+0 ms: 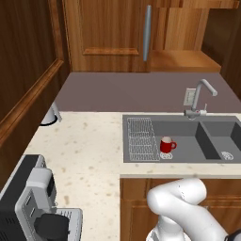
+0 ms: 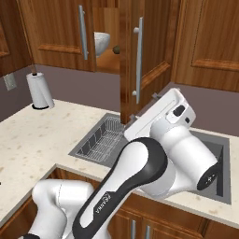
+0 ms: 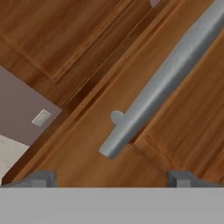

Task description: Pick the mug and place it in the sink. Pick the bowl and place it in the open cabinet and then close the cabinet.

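Note:
The red mug (image 1: 167, 145) stands upright in the left basin of the dark grey sink (image 1: 188, 129), beside the white wire rack (image 1: 141, 139). The speckled grey-white bowl (image 2: 101, 43) sits on the shelf inside the cabinet (image 2: 109, 58). The cabinet's panelled door (image 2: 126, 65) stands open, edge-on to the right base view. My gripper (image 3: 113, 179) is open and faces the door's outer side, close to the lower end of the metal bar handle (image 3: 157, 92). Its fingertips (image 3: 43, 178) are wide apart, with nothing between them. The hand (image 2: 161, 112) hovers just right of the door, over the sink.
A faucet (image 1: 200, 96) rises behind the sink. A paper towel roll (image 2: 39, 91) stands at the back of the speckled counter (image 1: 89, 150). A coffee machine (image 1: 33, 202) occupies the near left corner. Closed wooden cabinets (image 2: 210, 42) flank the open one.

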Controlling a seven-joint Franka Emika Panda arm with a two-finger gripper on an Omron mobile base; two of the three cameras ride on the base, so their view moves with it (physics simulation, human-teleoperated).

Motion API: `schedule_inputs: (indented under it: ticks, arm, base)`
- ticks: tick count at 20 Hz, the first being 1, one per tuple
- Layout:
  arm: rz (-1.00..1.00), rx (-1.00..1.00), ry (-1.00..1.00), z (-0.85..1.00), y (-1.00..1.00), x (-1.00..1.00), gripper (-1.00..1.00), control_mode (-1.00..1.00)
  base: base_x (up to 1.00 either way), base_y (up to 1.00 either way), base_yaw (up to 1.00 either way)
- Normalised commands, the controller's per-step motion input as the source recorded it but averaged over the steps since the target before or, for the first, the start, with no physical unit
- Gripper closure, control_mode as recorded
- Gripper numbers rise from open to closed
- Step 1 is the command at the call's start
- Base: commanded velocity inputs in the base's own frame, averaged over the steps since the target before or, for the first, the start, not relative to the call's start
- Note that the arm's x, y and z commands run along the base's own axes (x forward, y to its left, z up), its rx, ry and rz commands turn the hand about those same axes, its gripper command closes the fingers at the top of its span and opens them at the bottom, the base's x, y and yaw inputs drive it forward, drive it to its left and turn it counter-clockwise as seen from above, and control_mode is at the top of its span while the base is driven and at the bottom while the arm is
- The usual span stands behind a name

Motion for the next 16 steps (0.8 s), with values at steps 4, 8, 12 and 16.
schedule_inputs:
  ticks: [4, 8, 12, 16]
  arm:
    - [0.02, 0.00, -0.02, -0.11, 0.18, 0.24, -1.00, -1.00]
    - [0.02, 0.00, -0.02, -0.06, 0.13, 0.30, -1.00, -1.00]
    - [0.03, 0.00, -0.07, 0.01, 0.29, 0.10, -1.00, -1.00]
    - [0.01, 0.00, -0.11, 0.11, 0.46, 0.01, -1.00, -1.00]
  base:
    - [0.00, 0.00, 0.00]
    - [0.00, 0.00, 0.00]
    - [0.00, 0.00, 0.00]
    - [0.00, 0.00, 0.00]
